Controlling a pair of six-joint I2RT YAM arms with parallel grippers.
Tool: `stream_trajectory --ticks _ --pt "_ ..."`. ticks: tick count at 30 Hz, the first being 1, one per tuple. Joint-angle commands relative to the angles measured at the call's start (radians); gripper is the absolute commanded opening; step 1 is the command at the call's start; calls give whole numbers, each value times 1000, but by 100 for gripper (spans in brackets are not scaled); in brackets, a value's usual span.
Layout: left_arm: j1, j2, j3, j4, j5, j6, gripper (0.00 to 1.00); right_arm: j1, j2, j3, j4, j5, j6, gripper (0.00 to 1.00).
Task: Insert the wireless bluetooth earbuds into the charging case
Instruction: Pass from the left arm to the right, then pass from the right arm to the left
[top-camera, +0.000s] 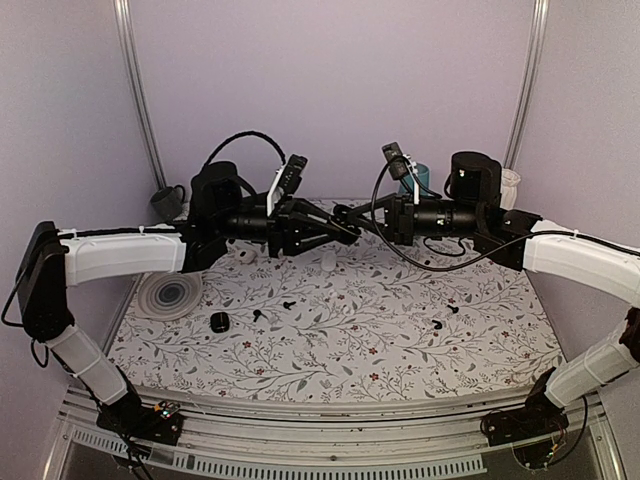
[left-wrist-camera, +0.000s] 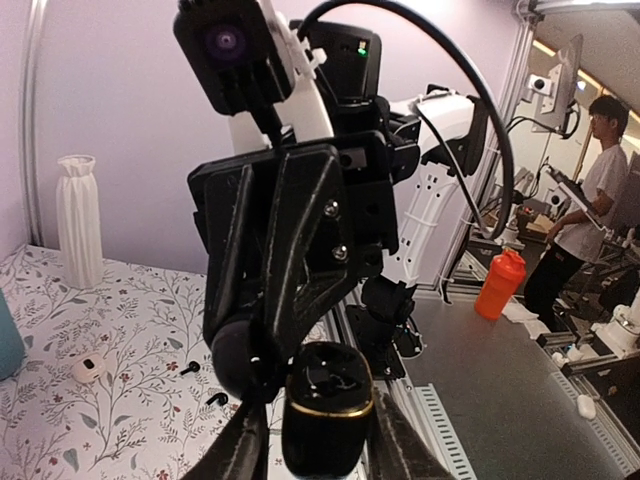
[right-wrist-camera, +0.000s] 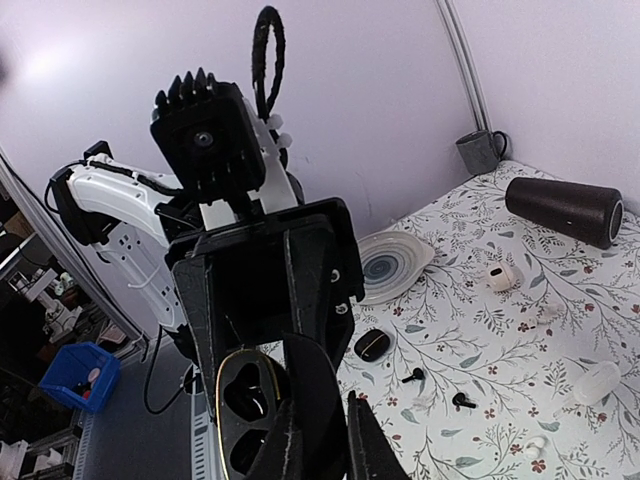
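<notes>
Charging case (left-wrist-camera: 322, 405) at pincer tips; right pincer state unclear; left pincer opening.

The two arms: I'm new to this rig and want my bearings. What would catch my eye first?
The left gripper and right gripper meet nose to nose in the air over the far middle of the flowered table. At their tips is an open black charging case with a gold rim; whether the right one's jaws clamp it is unclear. Tiny black earbuds lie scattered on the table below.
</notes>
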Motion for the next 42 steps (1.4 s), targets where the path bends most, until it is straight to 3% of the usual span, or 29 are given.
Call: stream_trajectory --ticks 1,6,14,22,29,33,42 --pt "-4 11 28 -44 -29 28 38 7 -22 35 15 3 -11 6" --pt "-5 9 28 -55 -37 37 43 8 -26 37 12 9 -16 6" --pt "-5 9 29 -64 -19 42 36 8 -27 37 9 23 -17 6" --pt "-7 4 28 -68 -6 46 41 7 -21 42 6 22 -17 7" --pt "-6 0 31 -67 -8 48 37 7 -10 49 -5 20 -22 6" --pt "-7 -6 33 -53 -5 40 43 8 -1 52 -16 16 -25 7" --pt "-6 -6 36 -31 10 26 41 7 15 58 -35 22 -31 6"
